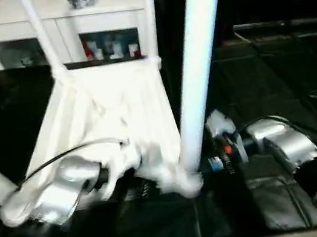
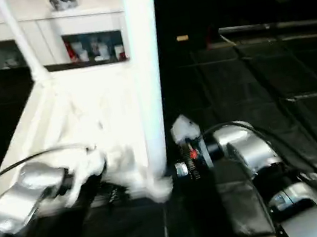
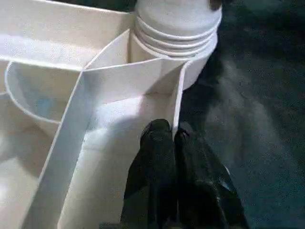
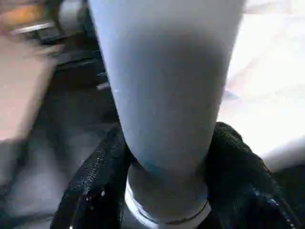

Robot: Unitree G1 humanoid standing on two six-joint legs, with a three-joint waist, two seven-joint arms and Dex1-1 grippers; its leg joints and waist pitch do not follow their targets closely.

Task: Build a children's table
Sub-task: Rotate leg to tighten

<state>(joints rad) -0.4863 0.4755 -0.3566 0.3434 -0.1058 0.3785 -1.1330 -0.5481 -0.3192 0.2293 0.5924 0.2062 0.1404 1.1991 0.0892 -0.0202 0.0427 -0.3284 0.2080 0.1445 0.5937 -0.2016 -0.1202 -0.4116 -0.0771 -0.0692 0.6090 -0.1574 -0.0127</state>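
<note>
The right hand (image 4: 167, 191) clasped the near-right leg (image 1: 199, 68) at its socket while the closed left hand (image 3: 174, 143) gripped the tabletop's edge wall; uneven force risked cross-threading.

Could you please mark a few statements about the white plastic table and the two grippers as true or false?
1. The white plastic table top lies upside down, ribbed underside up. True.
2. The right gripper has its black fingers on either side of the white tapered tube leg near its base. True.
3. The left gripper has its fingers spread wide. False: the two black fingers are closed on the edge wall of the underside.
4. The leg at the near corner lies flat on the dark floor. False: it stands upright in the corner socket.
5. A white cabinet with glass doors stands behind the table. True.
</note>
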